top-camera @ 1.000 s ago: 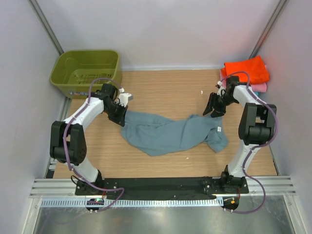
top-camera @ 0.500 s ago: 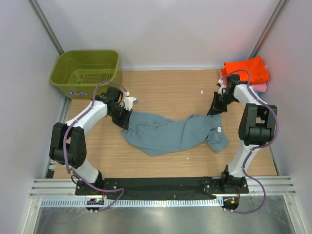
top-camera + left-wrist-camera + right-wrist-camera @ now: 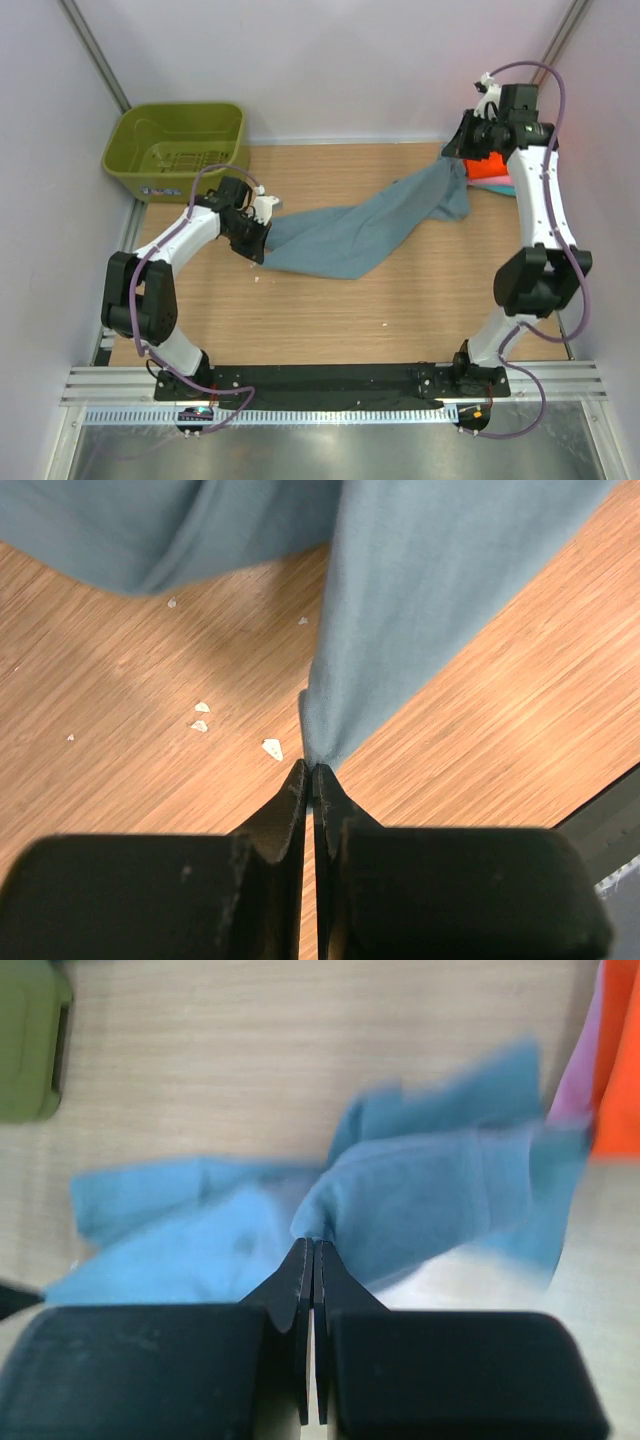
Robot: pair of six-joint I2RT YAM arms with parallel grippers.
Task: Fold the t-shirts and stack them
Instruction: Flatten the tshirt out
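The blue-grey t-shirt hangs stretched between my two grippers, sagging onto the table in the middle. My left gripper is shut on its left end, low over the wood; the cloth rises from the closed tips. My right gripper is raised at the back right and shut on the shirt's other end, pinched at the tips. The folded orange t-shirt and a pink one lie behind the right arm. The orange and pink also show in the right wrist view.
An olive-green basket stands at the back left corner; its edge shows in the right wrist view. Small white crumbs lie on the wood near the left gripper. Grey walls close in both sides.
My right gripper has taken the shirt's right end and lifted it up and back toward the orange stack. The shirt went from a crumpled heap to a stretched band. The left gripper barely moved.
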